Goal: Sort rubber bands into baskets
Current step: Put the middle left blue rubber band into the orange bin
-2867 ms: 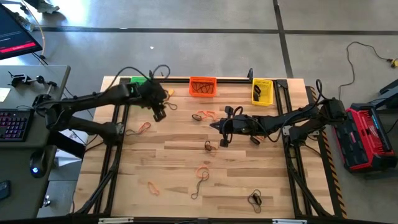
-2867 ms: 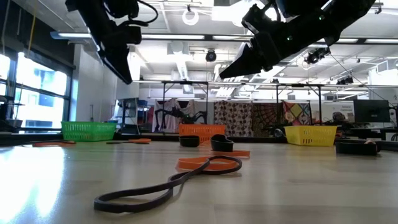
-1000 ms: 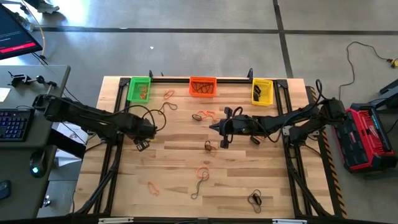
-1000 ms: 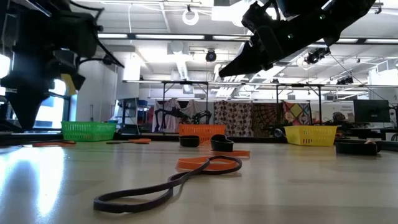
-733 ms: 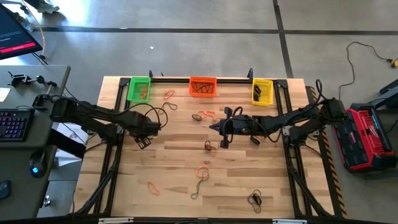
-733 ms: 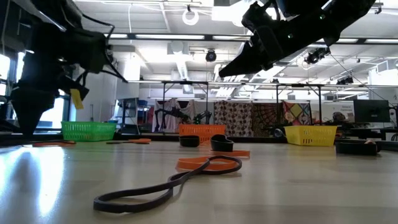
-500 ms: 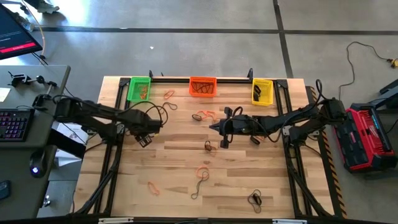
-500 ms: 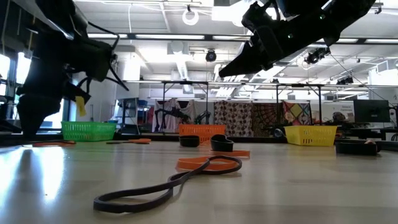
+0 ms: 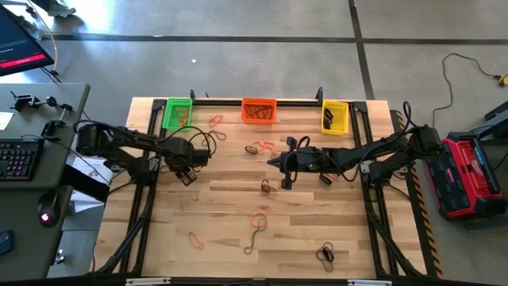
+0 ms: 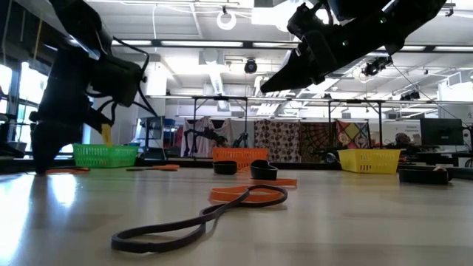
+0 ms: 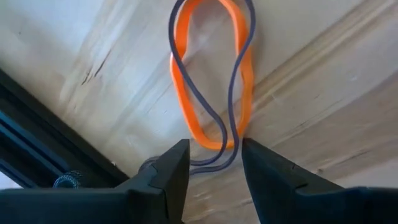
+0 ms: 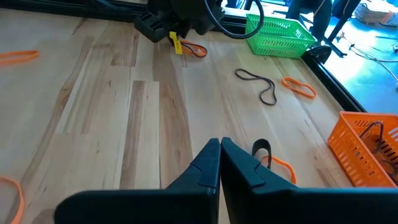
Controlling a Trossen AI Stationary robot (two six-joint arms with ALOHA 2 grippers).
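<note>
- Along the far edge of the wooden table (image 9: pixel 317 222) stand three baskets in a row: the green basket (image 9: pixel 177 113) on the left, the orange basket (image 9: pixel 259 110) in the middle, the yellow basket (image 9: pixel 334 117) on the right.
- Low at the table's left side, a little nearer than the green basket, the left gripper (image 11: pixel 214 163) hangs just above the wood with its two fingers apart.
- Right in front of those fingers lies an orange band (image 11: pixel 211 74) flat on the table, with a thin dark band (image 11: pixel 239 93) looped over it; both reach into the gap between the fingertips, and neither is clamped.
- Near the middle of the table the right gripper (image 12: pixel 220 163) is held above the wood, its fingers pressed together on nothing.
- Other rubber bands lie scattered loose on the table: an orange one (image 9: pixel 215 120) between the green and orange baskets, a small cluster (image 9: pixel 259 148) nearer than the orange basket, a dark one (image 9: pixel 266 186) at the middle, an orange and dark pair (image 9: pixel 258 222) nearer still, an orange one (image 9: pixel 194 237) at near left and a black tangle (image 9: pixel 325 254) at near right.
- Some bands already lie inside the green and orange baskets.
</note>
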